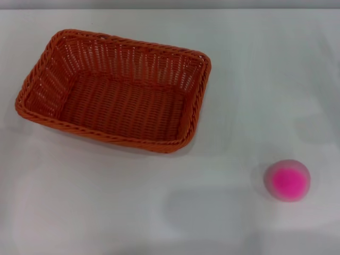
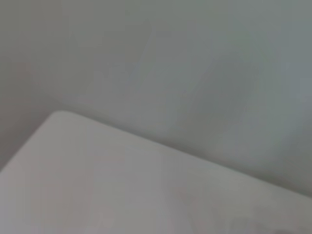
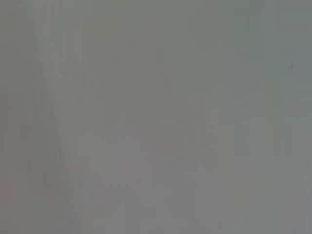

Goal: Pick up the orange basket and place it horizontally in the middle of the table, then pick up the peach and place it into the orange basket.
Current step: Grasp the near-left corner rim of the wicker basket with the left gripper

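Note:
The orange basket [image 1: 114, 90] lies on the white table [image 1: 249, 79] at the left and back of the head view, slightly skewed, open side up, with nothing in it. The peach [image 1: 287, 180], pale pink with a bright magenta side facing up, rests on the table at the front right, well apart from the basket. Neither gripper nor arm appears in the head view. The left wrist view holds only a rounded corner of the table [image 2: 97, 185] against a grey background. The right wrist view is a plain grey surface.
Bare white tabletop lies between the basket and the peach and along the front. The table's far edge [image 1: 170, 9] runs across the top of the head view.

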Controlling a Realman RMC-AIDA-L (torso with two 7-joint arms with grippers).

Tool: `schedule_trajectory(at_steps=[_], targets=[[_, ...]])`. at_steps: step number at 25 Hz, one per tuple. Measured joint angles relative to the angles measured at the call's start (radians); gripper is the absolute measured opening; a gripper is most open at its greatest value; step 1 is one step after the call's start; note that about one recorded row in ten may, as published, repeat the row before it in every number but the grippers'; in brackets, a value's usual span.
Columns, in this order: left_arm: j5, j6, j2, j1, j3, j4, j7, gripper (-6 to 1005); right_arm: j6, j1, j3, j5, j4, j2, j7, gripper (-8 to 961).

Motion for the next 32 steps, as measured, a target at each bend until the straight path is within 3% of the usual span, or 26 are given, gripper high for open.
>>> schedule_trajectory(at_steps=[5,11,17,23,32], targets=[[0.123,-0.034,0.000,-0.003,0.004,-0.077,-0.152,755,-0.001,0.000,0.000,-0.003,-0.001,0.000,0.000,875],[0.249,-0.126,0.002,0.004,-0.014,-0.198,-0.354,755,-0.002,-0.007,0.000,-0.004,-0.001,-0.002,0.000,875],[0.267,-0.295,0.004,-0.003,-0.127,-0.265,-0.455,754,-0.011,-0.010,0.000,-0.004,0.002,-0.005,0.000,875],[0.374,-0.390,0.006,-0.027,-0.190,-0.355,-0.588,755,-0.020,-0.008,-0.005,-0.006,0.002,-0.005,0.000,875],[0.583,-0.577,0.026,-0.132,-0.330,-0.476,-0.775,755,-0.027,-0.003,-0.010,-0.006,0.000,-0.008,0.007,876]])
